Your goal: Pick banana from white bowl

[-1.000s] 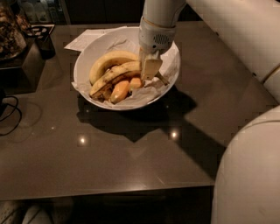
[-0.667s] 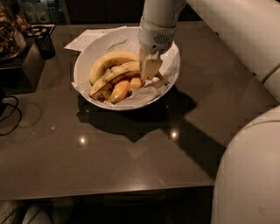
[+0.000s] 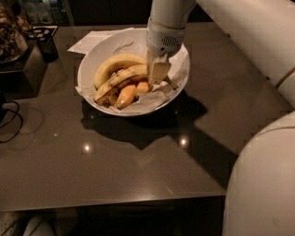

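The tool [image 3: 159, 73], down in the white bowl [image 3: 90, 61] on its right side, covers the banana [image 3: 120, 79] at its right end. The arm [image 3: 168, 9] is cut off by the top edge.

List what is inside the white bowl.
Crumpled paper lines the white bowl, holding the long streaked banana, a plumper yellow banana behind it and stubby orange fruits. The end effector covers the long banana's right end.

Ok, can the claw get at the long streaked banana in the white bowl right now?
Probably yes. The claw is down inside the white bowl, at one end of the long banana, which lies uncovered on top. A plumper banana lies close beside it.
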